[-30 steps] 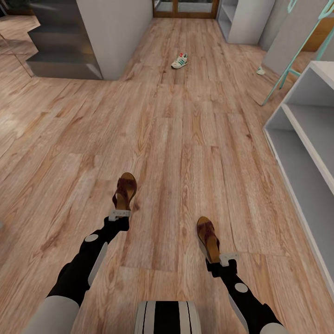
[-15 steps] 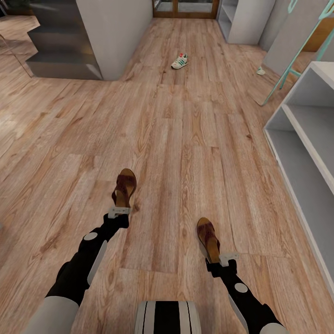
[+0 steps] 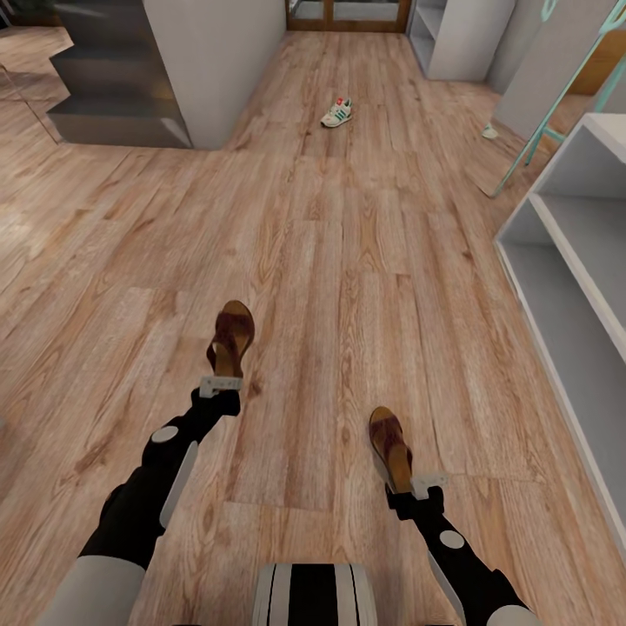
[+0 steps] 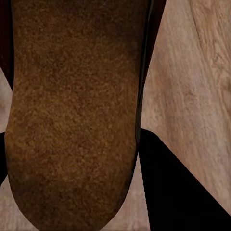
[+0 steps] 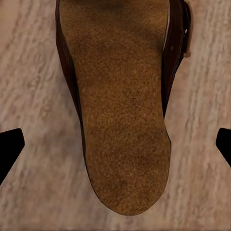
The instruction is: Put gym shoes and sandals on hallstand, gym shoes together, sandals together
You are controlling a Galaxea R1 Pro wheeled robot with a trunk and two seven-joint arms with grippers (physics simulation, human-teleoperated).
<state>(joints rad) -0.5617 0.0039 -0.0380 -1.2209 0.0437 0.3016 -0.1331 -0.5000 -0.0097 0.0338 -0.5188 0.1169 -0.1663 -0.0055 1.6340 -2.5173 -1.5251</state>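
Two dark brown sandals with tan insoles are close in front of me, the right one on the wood floor and the left one held up off it. My left gripper is shut on the heel of the left sandal; in the left wrist view its dark fingers press against the sides of the insole. My right gripper stands open behind the heel of the right sandal, with its fingertips apart from the sole. One white gym shoe lies far down the corridor. The light-grey hallstand runs along the right.
A white shelf unit stands at the far end of the corridor. Grey steps and a wall corner are at the far left. A teal frame leans at the right, with a small white object by its foot.
My left gripper has moved forward, away from my body, and the left sandal has gone with it. The right gripper and right sandal have stayed put.
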